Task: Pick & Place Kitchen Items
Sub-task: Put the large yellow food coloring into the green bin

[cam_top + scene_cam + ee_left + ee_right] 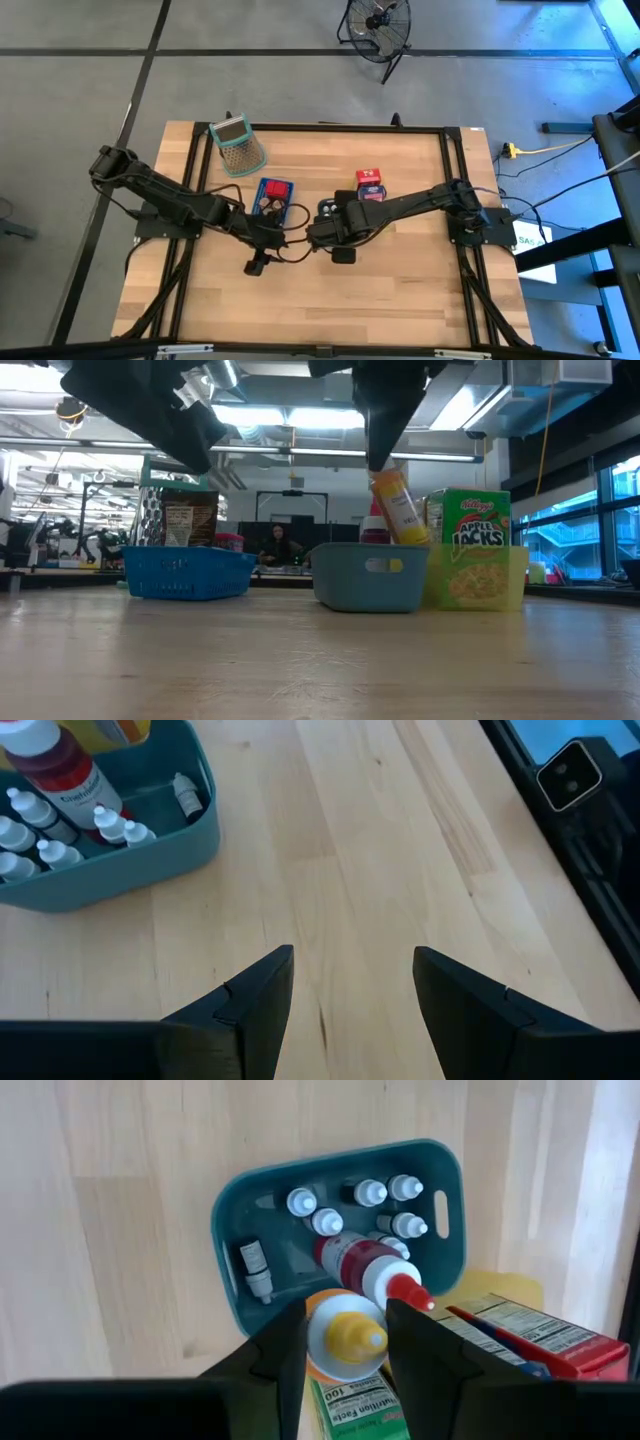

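Observation:
My right gripper is shut on a yellow-capped bottle and holds it over the grey-blue tray. That tray contains several small white dropper bottles and a red-capped bottle that stands upright among them. Beside it, a green carton stands in the yellow tray. My left gripper hangs open over bare wood near the table's middle, just left of the grey-blue tray, with nothing between its fingers. My right gripper pinches the bottle at its shoulder, just below the yellow cap, one finger on each side. The fingers come steeply from above. The bottle hangs tilted below them, cap up, and its lower end is just above the grey-blue tray.
A blue basket with a red carton in it stands left of the grey-blue tray. The green-rimmed grater stands at the far left. Another red carton shows at the right. The near half of the table is bare wood.

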Available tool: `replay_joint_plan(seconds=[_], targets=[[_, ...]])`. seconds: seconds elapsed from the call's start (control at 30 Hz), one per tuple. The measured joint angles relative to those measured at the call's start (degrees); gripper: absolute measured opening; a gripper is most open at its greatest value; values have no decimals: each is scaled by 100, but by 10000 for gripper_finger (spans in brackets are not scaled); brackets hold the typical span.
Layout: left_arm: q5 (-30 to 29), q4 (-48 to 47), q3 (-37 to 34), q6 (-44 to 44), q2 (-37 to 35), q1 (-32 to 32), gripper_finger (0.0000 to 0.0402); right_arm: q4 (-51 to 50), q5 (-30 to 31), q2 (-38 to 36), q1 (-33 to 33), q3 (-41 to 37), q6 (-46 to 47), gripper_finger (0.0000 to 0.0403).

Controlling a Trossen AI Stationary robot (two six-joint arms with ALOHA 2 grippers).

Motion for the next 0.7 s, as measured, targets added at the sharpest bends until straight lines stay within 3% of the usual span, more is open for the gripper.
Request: replay_joint_plan(seconds=[0.7], targets=[[-7,-54,0,-44,1,0,202,-519,-91,15,28,128,48,121]])
